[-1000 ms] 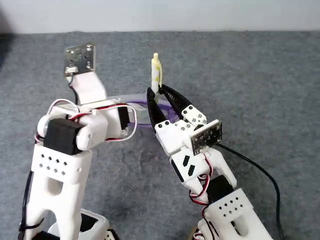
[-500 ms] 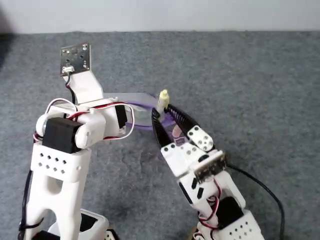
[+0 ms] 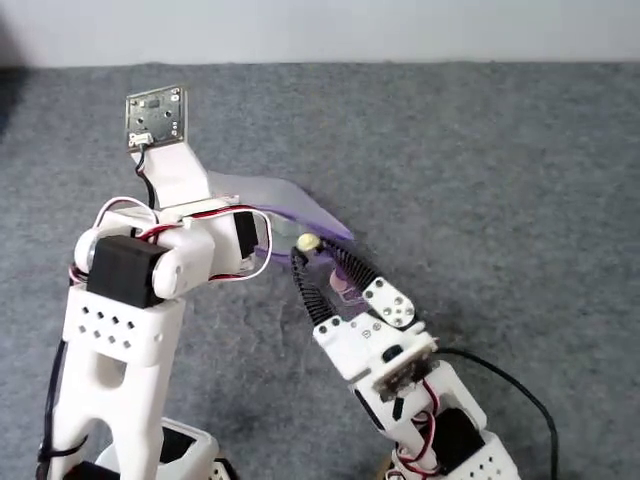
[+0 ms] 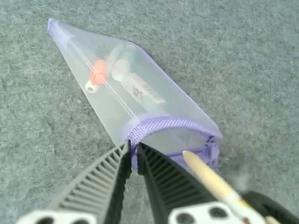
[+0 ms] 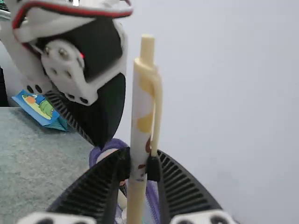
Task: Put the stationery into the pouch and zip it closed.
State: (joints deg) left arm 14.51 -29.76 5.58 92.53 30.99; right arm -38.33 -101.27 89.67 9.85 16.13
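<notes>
From above, the right pincer (image 3: pixel 322 262) is pressed together on a cream pen (image 3: pixel 307 241), end-on to the camera, right at the mouth of the clear pouch (image 3: pixel 285 200). The pouch is held up over the grey table (image 3: pixel 520 180), partly under the left arm (image 3: pixel 160 270).

In the left wrist view, the left pincer (image 4: pixel 132 151) is nipped onto the purple zip edge (image 4: pixel 159 125) and props the mouth open. An orange-capped item (image 4: pixel 98 72) and other stationery already lie deep inside. The pen (image 4: pixel 205 175) angles in toward the opening, just beside the trim. I'd judge the pouch soft and floppy: it would sag shut if let go, so the stitched edge is the sensible place to hold it.

In the right wrist view, the pen (image 5: pixel 142 116) stands upright in the right pincer (image 5: pixel 138 165), pinched low on its barrel. It looks light, stiff and smooth, so it may well swivel in such a narrow pinch. The left arm's housing (image 5: pixel 79 60) crowds close behind, the purple edge (image 5: pixel 105 151) sits below, and a blue packet (image 5: pixel 39 107) lies farther off. The left pincer beside the opening looks the likeliest thing to get in the way.
</notes>
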